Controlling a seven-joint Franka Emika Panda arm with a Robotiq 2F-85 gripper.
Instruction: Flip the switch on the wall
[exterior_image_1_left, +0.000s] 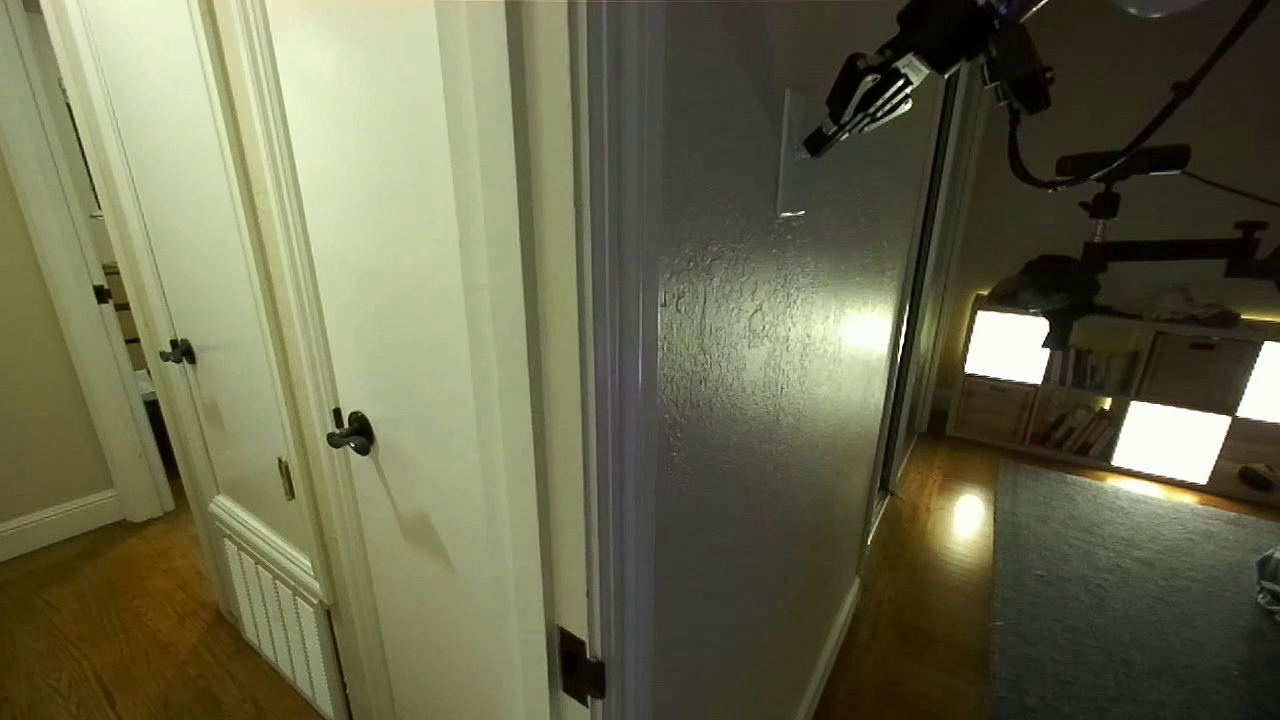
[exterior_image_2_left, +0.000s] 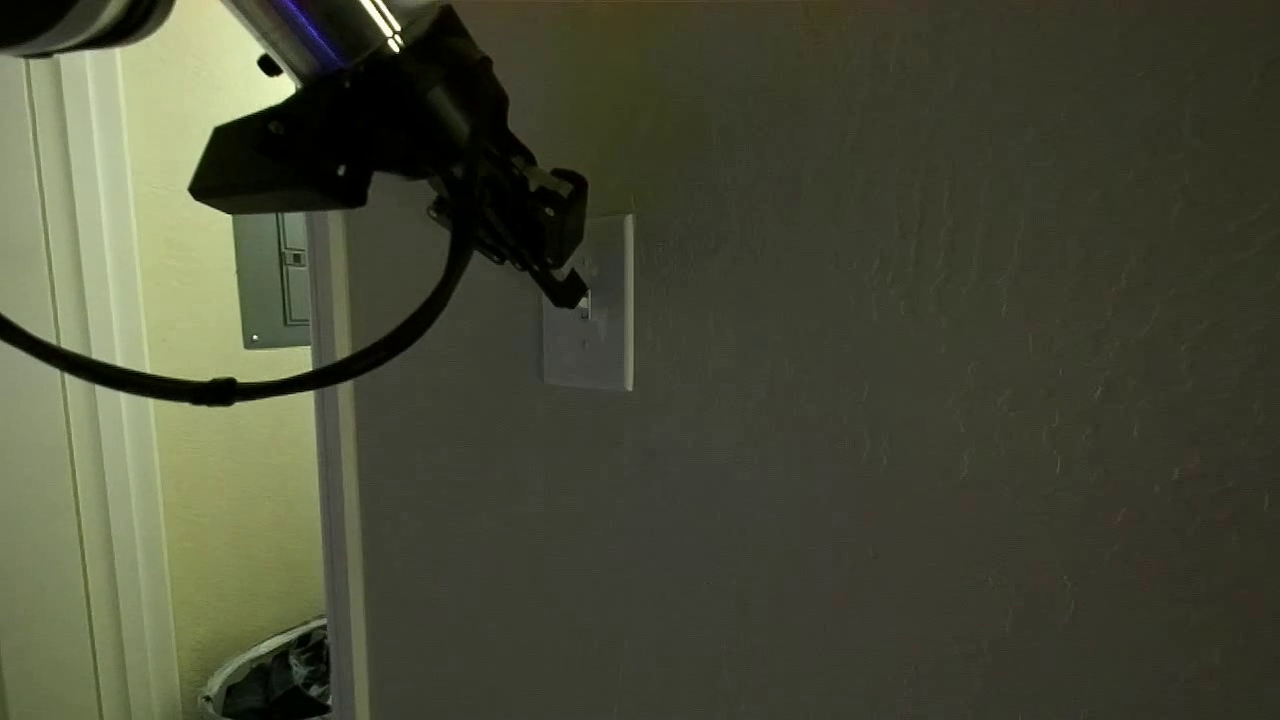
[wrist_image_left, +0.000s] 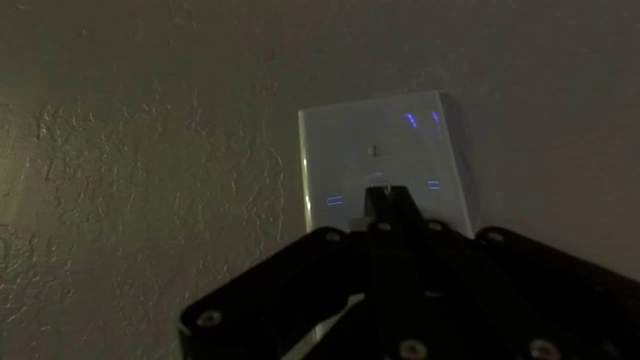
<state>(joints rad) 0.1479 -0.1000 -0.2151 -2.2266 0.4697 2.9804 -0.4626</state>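
The 1 pincer (wrist_image_left: 388, 192), its 2 fingers (wrist_image_left: 377, 205) pressed together, slants downward in front of 1 switch (exterior_image_2_left: 605, 345) on the grey wall (exterior_image_2_left: 900, 400); whether it touches, I cannot tell. The arm (exterior_image_2_left: 325, 40) above slants also. Farther, in an exterior view, stand 2 white doors (exterior_image_1_left: 370, 200) with 2 dark handles (exterior_image_1_left: 355, 433).

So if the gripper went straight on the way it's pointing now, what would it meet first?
Most likely the switch, at or beside its toggle, on the wall; the shut gripper looks very close, though whether it touches is unclear.
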